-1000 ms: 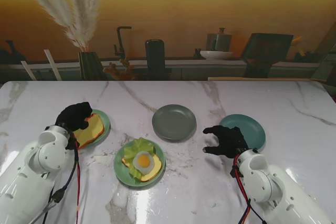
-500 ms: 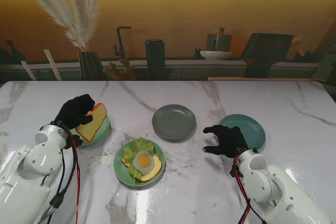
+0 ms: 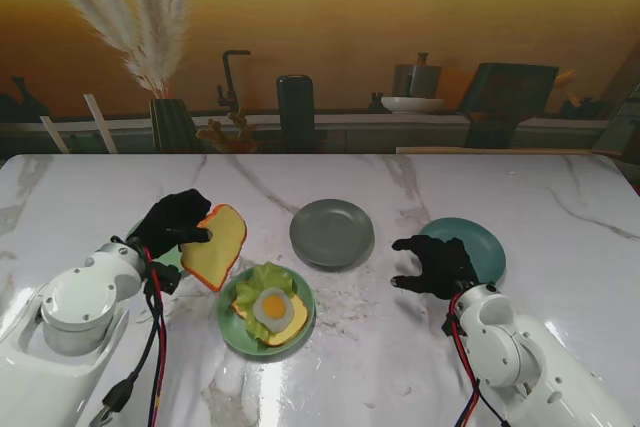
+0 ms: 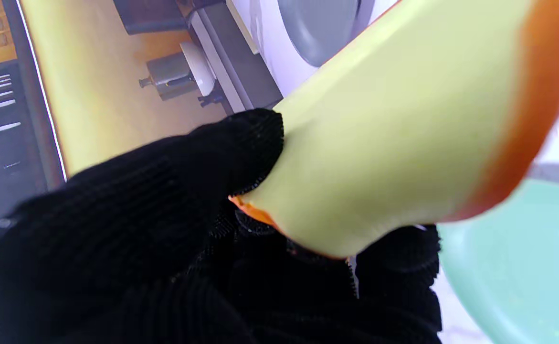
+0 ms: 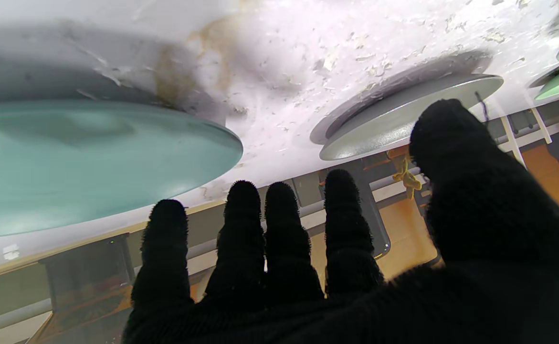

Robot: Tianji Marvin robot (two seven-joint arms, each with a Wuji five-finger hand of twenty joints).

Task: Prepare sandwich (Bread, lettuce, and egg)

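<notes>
Grasping the bread slice [image 3: 217, 244] in our left hand [image 3: 176, 225], we hold it tilted just left of the green plate [image 3: 232, 328] with lettuce and egg [image 3: 271, 305]; our right hand [image 3: 436, 265] hovers released, well right.

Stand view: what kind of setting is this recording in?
Most likely a mock kitchen for demos. A marble-look table carries plates and toy-like food: a green plate with lettuce, bread and egg. Behind it runs a printed kitchen backdrop with a faucet and pots; pampas grass in a vase decorates it.
</notes>
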